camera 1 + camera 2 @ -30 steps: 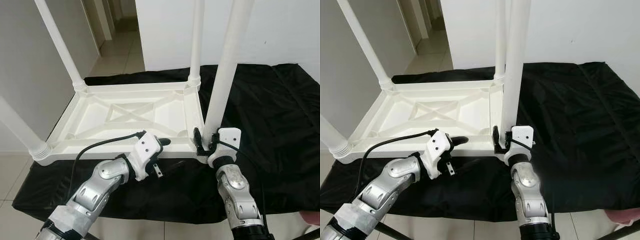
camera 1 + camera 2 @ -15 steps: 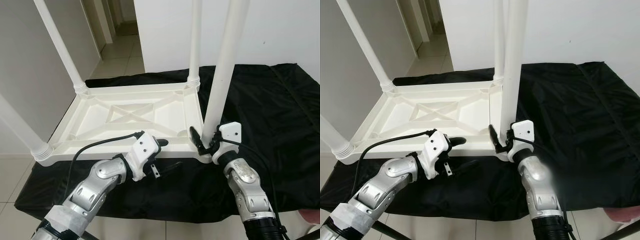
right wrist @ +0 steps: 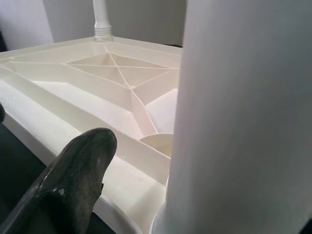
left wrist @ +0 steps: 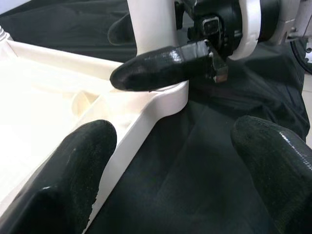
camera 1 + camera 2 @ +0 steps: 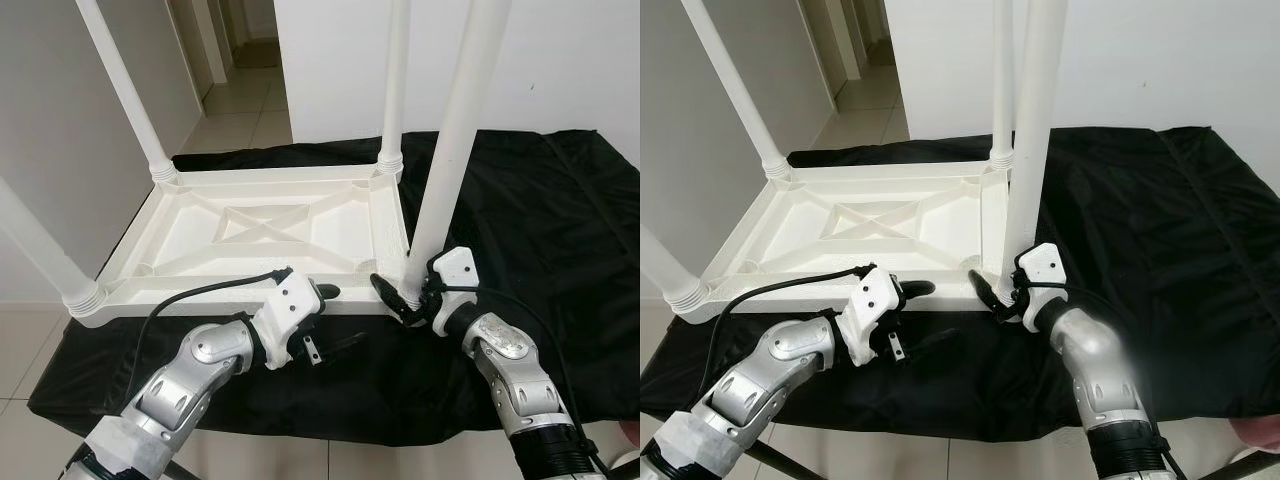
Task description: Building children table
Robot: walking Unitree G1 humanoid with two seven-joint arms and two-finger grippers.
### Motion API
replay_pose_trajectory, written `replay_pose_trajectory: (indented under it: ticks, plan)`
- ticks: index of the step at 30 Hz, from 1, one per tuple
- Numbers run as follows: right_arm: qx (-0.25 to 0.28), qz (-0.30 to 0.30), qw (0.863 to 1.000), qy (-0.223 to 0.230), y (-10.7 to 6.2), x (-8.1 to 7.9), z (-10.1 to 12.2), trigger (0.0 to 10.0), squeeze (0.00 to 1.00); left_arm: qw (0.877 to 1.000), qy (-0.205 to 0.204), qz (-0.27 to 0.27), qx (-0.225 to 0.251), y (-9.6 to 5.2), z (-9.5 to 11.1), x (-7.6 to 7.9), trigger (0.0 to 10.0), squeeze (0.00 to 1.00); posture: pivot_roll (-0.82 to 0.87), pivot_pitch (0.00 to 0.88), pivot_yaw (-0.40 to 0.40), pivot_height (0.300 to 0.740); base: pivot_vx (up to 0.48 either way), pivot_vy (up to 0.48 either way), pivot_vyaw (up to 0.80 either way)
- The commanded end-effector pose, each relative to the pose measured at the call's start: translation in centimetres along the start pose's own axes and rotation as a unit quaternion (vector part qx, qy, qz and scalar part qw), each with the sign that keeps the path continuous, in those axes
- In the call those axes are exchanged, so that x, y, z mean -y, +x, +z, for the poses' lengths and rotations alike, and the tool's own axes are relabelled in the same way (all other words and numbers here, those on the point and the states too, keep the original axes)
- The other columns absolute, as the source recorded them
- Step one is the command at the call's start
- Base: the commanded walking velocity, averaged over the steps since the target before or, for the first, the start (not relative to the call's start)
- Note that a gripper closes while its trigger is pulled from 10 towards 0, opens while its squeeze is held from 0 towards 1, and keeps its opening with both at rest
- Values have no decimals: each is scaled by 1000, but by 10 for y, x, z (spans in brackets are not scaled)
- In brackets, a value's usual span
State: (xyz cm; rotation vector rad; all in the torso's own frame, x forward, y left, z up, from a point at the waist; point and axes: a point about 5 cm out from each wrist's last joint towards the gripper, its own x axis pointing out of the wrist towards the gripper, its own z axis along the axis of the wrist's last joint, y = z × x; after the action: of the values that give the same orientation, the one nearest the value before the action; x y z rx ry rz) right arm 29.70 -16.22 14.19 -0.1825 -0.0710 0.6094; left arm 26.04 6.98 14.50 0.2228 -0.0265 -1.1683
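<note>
A white children's table (image 5: 250, 225) lies upside down on a black cloth (image 5: 520, 220), with its legs standing upright. My right gripper (image 5: 405, 296) straddles the foot of the near right leg (image 5: 450, 150). It is open: one black finger (image 3: 73, 180) slants clear of the leg and the other is hidden behind it. My left gripper (image 5: 335, 318) hovers open at the table's front rim (image 4: 146, 122), one finger over the rim and one over the cloth, with nothing between them. It points toward the right gripper (image 4: 165, 66).
The cloth-covered stand ends just in front of me, above a tiled floor (image 5: 20, 400). White walls close in at the left and behind, and a hallway (image 5: 240, 60) opens at the back left. The far legs (image 5: 130, 90) rise out of the picture.
My right wrist has tilted and swung rightward. Its visible finger went from upright against the leg to slanting away from it. The left gripper has shifted slightly along the front rim.
</note>
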Motion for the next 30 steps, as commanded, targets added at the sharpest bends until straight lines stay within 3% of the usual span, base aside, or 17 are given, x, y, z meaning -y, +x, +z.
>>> replay_pose_trajectory:
  ticks: [1,13,21,26,27,30]
  plan:
    - [-3,33,999,3,6,-9,-3,10000,0,998,-1,-60,-8,-3,-1,8,10000,0,-102,0,105,740,0,0,0]
    - [-15,70,997,-7,4,-7,-4,10000,0,998,-8,-66,-13,-4,-2,13,10000,0,-102,0,88,740,0,0,0]
    - [-21,79,996,-40,-4,22,6,10000,0,998,-6,-63,-16,-3,-2,18,10000,0,-101,0,83,740,0,0,0]
    - [-22,82,995,-46,-4,24,7,10000,0,998,-6,-63,-15,-2,-2,19,10000,0,-101,0,83,740,0,0,0]
    - [-25,80,996,-41,-4,27,6,0,0,998,-8,-65,-15,-2,-2,22,10000,0,-92,0,70,740,0,0,0]
    - [-28,79,996,-37,-4,28,5,0,0,998,-10,-66,-15,-2,-2,23,10000,0,-92,0,70,740,0,0,0]
